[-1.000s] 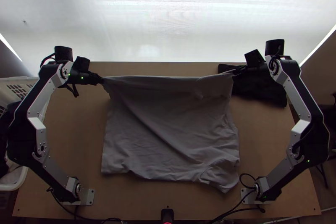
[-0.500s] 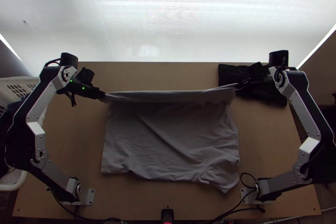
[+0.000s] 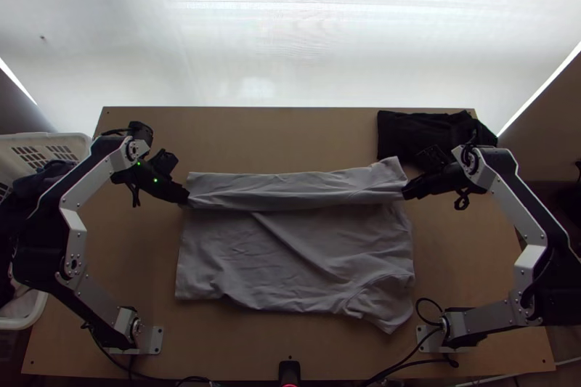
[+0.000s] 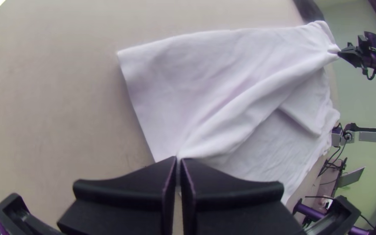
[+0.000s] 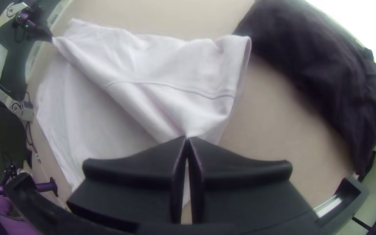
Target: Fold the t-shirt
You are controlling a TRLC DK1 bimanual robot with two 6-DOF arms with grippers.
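The grey t-shirt [image 3: 305,256] lies spread on the table, its far part raised in a long ridge between both grippers, with a strip of cloth beyond the ridge. My left gripper [image 3: 187,199] is shut on the shirt at the ridge's left end; in the left wrist view cloth runs from the left gripper [image 4: 179,160]. At the ridge's right end my right gripper [image 3: 407,192] is shut on the fabric, and in the right wrist view the shirt [image 5: 153,100] gathers into the tips of the right gripper [image 5: 187,140].
A folded black cloth [image 3: 403,136] lies at the table's far right, partly beneath the right arm. At the left, a white basket [image 3: 54,141] holding dark cloth stands beside the table [image 3: 240,351]. Bare wood shows around the shirt.
Both grippers have moved down the picture, toward the arms' bases, bringing the held ridge of cloth with them. The shirt's far part now lies beyond the ridge; its near part has stayed put.
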